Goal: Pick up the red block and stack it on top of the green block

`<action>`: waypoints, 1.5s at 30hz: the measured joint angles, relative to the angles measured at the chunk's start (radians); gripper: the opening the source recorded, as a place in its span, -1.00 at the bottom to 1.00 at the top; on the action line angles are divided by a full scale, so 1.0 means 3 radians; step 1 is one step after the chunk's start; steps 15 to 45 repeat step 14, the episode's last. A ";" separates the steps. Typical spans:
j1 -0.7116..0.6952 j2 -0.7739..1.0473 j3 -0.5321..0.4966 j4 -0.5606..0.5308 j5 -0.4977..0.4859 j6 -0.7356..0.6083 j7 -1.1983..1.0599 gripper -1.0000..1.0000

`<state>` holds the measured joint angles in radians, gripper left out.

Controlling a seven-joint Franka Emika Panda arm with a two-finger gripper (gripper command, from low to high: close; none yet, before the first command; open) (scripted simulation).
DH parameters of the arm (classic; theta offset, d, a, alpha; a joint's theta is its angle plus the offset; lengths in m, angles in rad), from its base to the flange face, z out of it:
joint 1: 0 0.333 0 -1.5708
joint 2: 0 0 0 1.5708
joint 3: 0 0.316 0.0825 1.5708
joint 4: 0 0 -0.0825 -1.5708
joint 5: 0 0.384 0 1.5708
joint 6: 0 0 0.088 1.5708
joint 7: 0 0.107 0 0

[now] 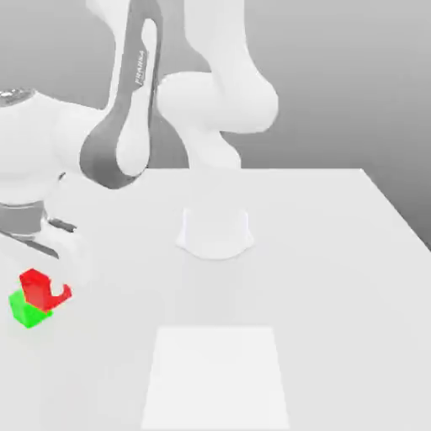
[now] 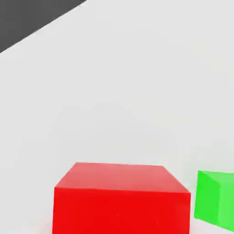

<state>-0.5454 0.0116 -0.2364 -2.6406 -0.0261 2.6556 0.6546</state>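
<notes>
Nearest, at the exterior view's left edge of the white table (image 1: 337, 252), the green block (image 1: 25, 312) sits low, and the red block (image 1: 35, 287) hangs just above it, partly overlapping. My gripper (image 1: 50, 290) has closed tight on the red block. It looks rigid, light, smooth and a bit slippery, so opposite flat faces are best. Farther back stands my base (image 1: 215, 231).
</notes>
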 joint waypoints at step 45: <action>-0.0560 0.0554 0.0151 0.0007 0.0445 0.0521 -0.0593 1.00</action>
